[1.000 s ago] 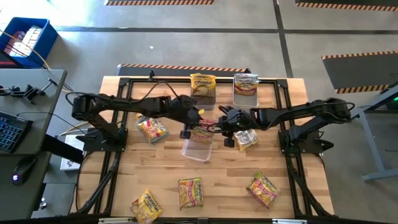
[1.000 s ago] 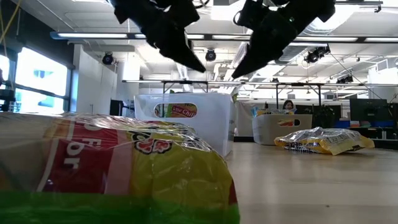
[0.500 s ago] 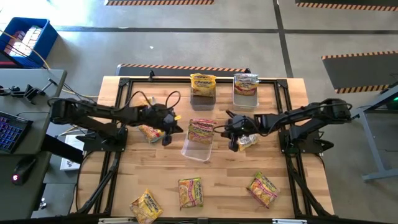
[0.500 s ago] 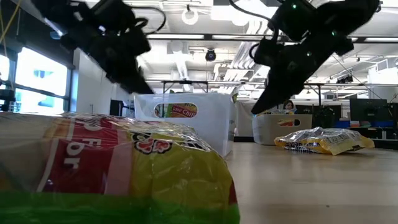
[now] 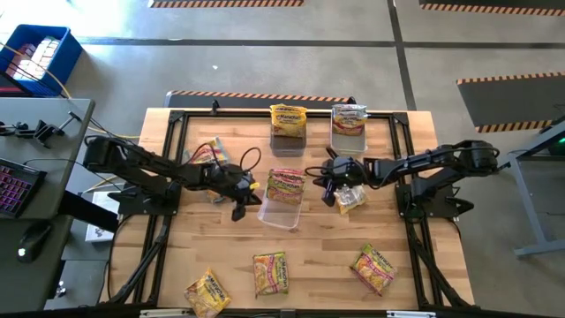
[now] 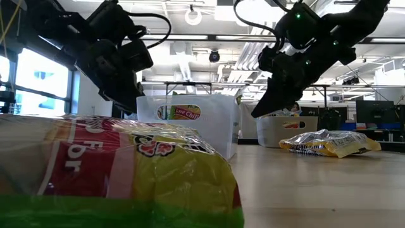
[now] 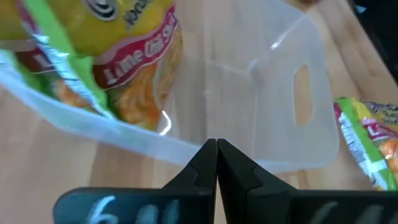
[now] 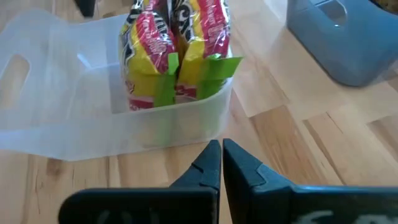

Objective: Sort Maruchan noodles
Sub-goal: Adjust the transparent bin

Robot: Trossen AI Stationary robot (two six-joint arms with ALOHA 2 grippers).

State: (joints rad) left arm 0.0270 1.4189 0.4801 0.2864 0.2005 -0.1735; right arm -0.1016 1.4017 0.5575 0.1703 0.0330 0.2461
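Nearest me, three loose crinkly yellow ramen packets (image 5: 270, 273) wait unsorted on the wooden table (image 5: 415, 283). Midway, my left pincer (image 5: 240, 196) and right pincer (image 5: 328, 185) flank the clear plastic bin (image 5: 281, 213) holding two red-and-yellow packets (image 5: 284, 186), both closed, empty.

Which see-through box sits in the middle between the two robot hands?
The bin holding two red-and-green packets. The other two bins stand at the table's far edge.

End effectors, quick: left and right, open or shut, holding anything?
Left end effector: shut, empty, beside the clear bin.
Right end effector: shut, empty, on the bin's other side.
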